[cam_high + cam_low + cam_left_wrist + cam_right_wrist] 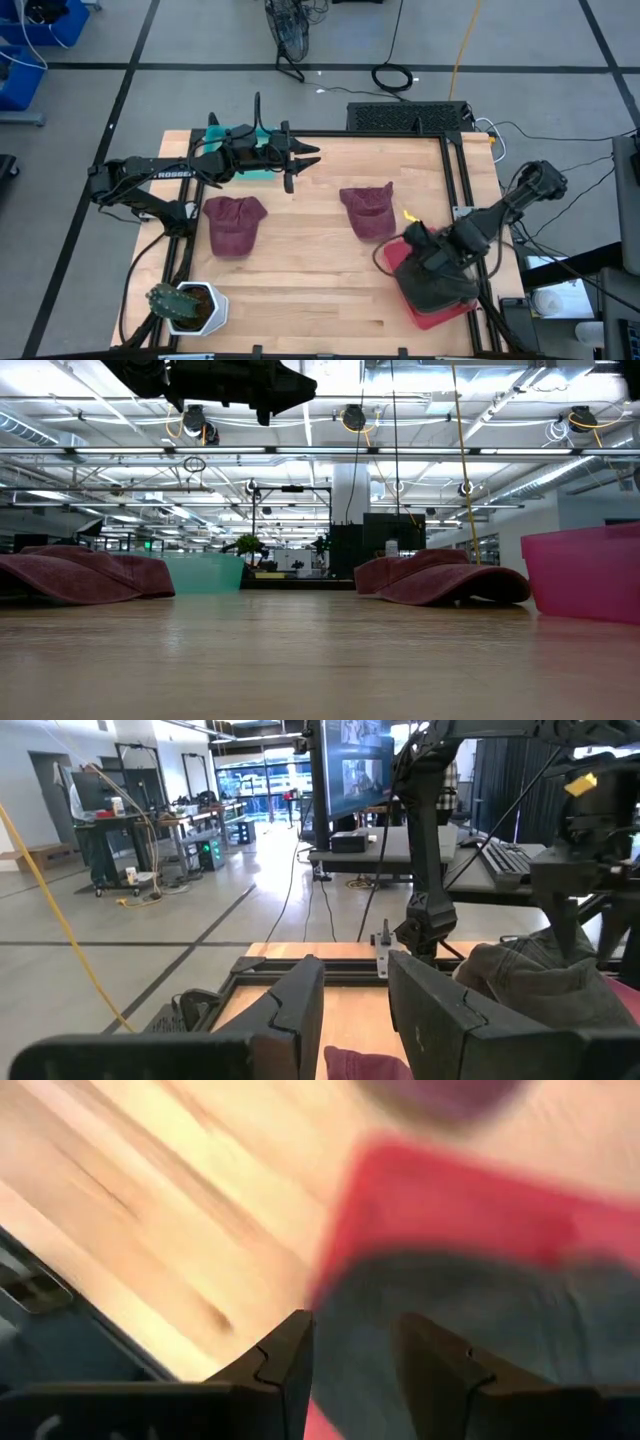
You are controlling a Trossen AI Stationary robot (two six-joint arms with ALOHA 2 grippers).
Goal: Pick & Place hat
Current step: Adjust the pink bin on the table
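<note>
Two maroon hats lie crown up on the wooden table, one at the left (pixel 233 222) and one near the middle (pixel 368 210). A dark grey hat (pixel 445 288) lies in the red bin (pixel 440 318) at the table's near right. My right gripper (pixel 355 1355) hangs above that hat, pointing steeply down and open, with nothing between its fingers. The grey hat (pixel 480 1330) and the red bin (pixel 440 1190) show blurred below it. My left gripper (pixel 300 160) waits level and open above the far side of the table.
A teal bin (pixel 240 150) stands at the far left under my left arm. A potted plant (pixel 190 305) sits at the near left corner. A black metal frame (pixel 455 190) runs along the table's right side. Bare wood (pixel 310 290) lies between the hats and the near edge.
</note>
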